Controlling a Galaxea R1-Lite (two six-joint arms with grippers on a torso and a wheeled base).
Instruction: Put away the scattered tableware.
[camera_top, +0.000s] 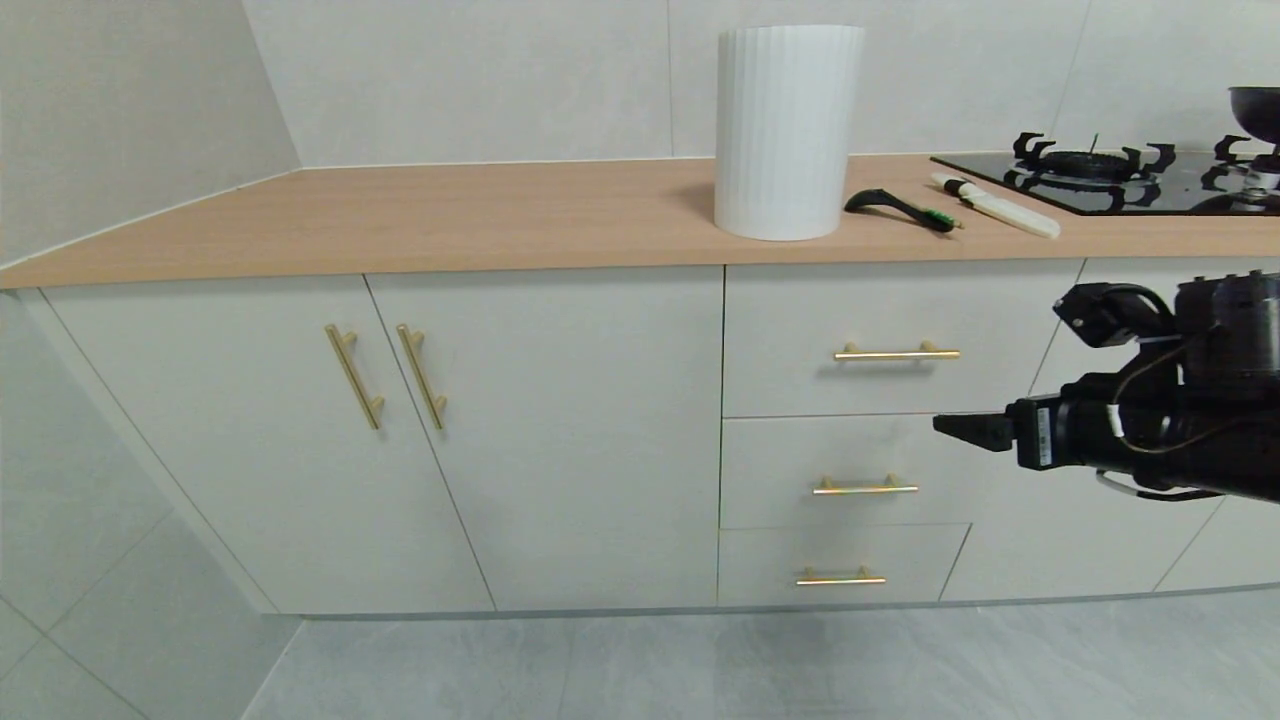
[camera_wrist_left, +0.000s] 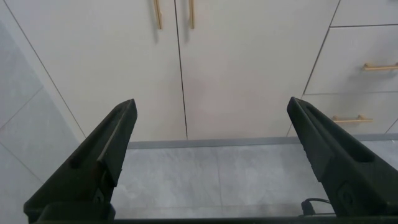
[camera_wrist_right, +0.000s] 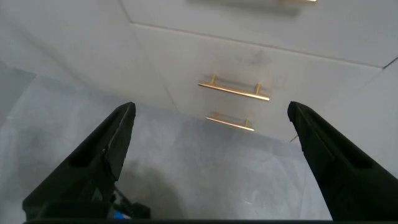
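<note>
Wide open, my right end effector (camera_wrist_right: 211, 115) is hanging by the drawers (camera_top: 880, 300); my left end effector (camera_wrist_left: 211, 106) is open wide too. Toward the bench's (camera_top: 450, 215) right end a spoon (camera_top: 900, 208) and knife (camera_top: 1000, 208) are lying.

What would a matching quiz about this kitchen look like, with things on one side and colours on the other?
Things:
1 ribbed container
2 drawer handle
3 countertop
4 spoon

Colours:
A black
B gold
C white
D wood brown

Pairs: 1-C, 2-B, 3-D, 4-A
</note>
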